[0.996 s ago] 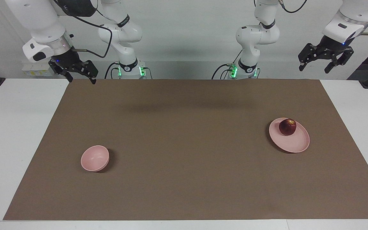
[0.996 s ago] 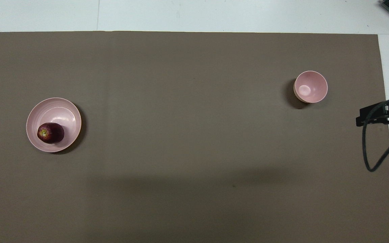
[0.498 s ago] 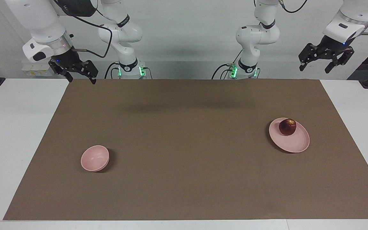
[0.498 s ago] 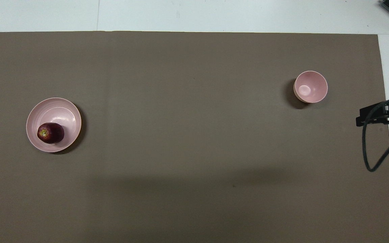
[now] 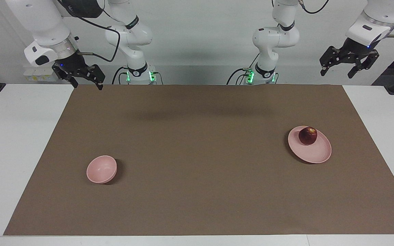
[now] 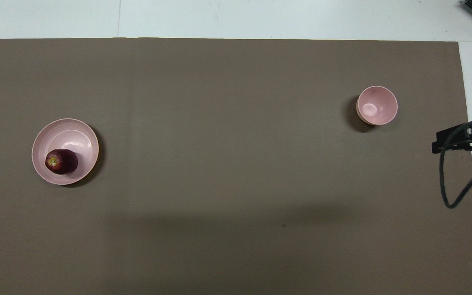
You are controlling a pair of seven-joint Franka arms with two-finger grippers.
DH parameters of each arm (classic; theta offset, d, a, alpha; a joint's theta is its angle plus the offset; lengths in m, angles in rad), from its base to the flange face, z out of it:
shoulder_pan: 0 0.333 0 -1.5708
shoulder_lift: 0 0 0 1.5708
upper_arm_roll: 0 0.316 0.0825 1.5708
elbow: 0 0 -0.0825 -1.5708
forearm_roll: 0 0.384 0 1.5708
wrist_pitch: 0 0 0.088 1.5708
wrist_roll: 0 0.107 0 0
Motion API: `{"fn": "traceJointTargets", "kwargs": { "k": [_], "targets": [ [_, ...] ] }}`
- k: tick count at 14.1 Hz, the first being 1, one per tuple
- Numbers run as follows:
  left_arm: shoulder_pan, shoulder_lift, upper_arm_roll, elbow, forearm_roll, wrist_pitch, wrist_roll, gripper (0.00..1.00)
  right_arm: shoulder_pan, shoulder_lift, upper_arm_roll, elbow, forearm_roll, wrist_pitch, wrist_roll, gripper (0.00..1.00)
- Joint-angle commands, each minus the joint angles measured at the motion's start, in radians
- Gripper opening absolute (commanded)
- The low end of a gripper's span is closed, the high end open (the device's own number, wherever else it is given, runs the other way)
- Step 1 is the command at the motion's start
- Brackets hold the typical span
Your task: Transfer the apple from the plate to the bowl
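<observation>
Facing view: the apple [image 5: 307, 135] lies on the plate [image 5: 315, 153], well apart from the bowl [image 5: 101, 169], which is empty. Left gripper [image 5: 348, 65] and right gripper [image 5: 79, 76] hang raised, jaws apart, holding nothing. Transfer not yet begun; grasp, carry and release remain.

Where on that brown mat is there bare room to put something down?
Widest free patch: the brown mat between the small deep pink bowl and the flat pink plate. The plate is partly taken by the dark red apple. Nowhere is crowded; both arms wait raised.
</observation>
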Motion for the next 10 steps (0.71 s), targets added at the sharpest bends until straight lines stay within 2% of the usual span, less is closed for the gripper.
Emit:
{"fn": "traceJointTargets", "kwargs": {
  "k": [1, 6, 10],
  "targets": [
    [0.012, -0.035, -0.002, -0.044, -0.008, 0.021, 0.004, 1.00, -0.005, -0.019, 0.001, -0.022, 0.023, 0.005, 0.013, 1.00],
    [-0.004, -0.088, -0.008, -0.203, -0.010, 0.165, 0.003, 1.00, -0.005, -0.019, 0.001, -0.022, 0.023, 0.005, 0.013, 1.00],
    [0.004, -0.091, -0.007, -0.226, -0.010, 0.176, 0.007, 1.00, -0.005, -0.019, 0.001, -0.022, 0.023, 0.003, 0.014, 1.00]
  ]
}}
